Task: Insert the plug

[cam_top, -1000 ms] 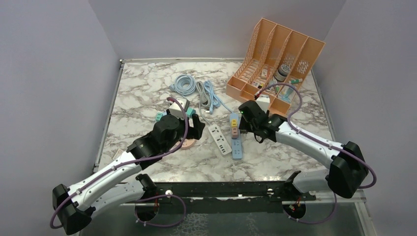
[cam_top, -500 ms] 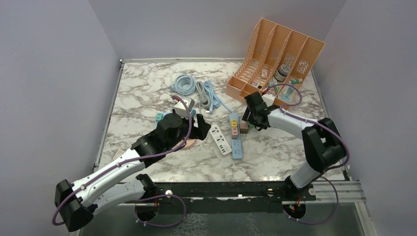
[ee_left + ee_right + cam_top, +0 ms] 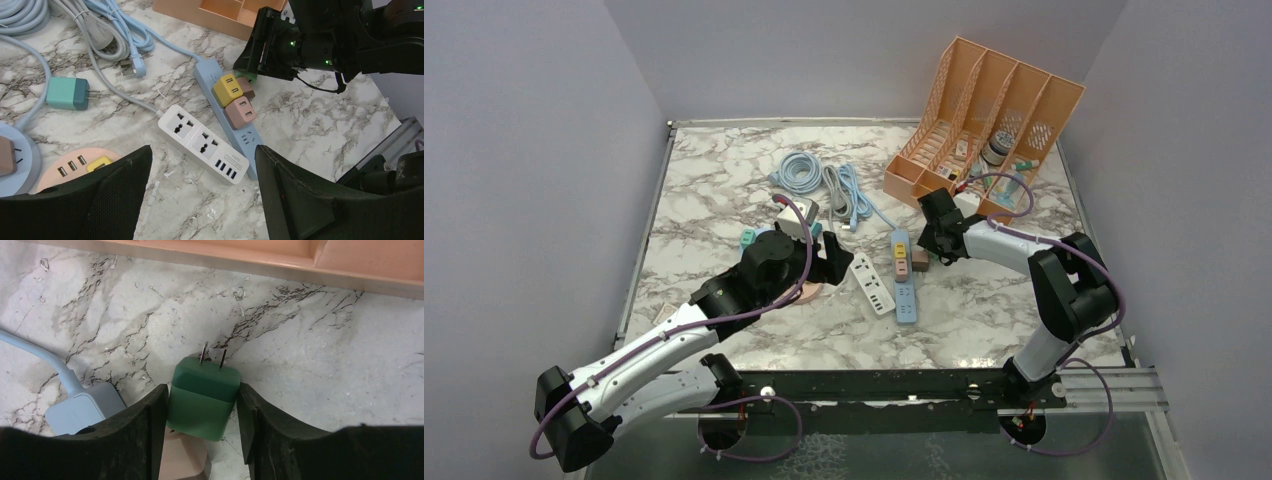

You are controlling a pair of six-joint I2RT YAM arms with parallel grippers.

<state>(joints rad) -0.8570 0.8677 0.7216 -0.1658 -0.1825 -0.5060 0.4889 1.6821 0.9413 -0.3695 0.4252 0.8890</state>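
Note:
A green plug (image 3: pixel 200 410) lies on the marble with its two prongs pointing toward the orange organizer. My right gripper (image 3: pixel 203 390) is closing on it, one finger against each side. It sits beside the cable end of the blue power strip (image 3: pixel 905 280), which carries a yellow adapter (image 3: pixel 227 90) and a pink adapter (image 3: pixel 240 111). In the top view the right gripper (image 3: pixel 927 240) covers the plug. My left gripper (image 3: pixel 202 155) hangs open above the marble, just short of the white power strip (image 3: pixel 202 142), holding nothing.
An orange file organizer (image 3: pixel 984 110) stands at the back right, close behind the right gripper. Coiled cables (image 3: pixel 809 175) lie at the back centre. A teal plug (image 3: pixel 67 93) and a round pink socket hub (image 3: pixel 75 162) sit by the left gripper.
The right arm lowered its gripper to the marble and is closing it around the green plug. The left arm crept slightly right.

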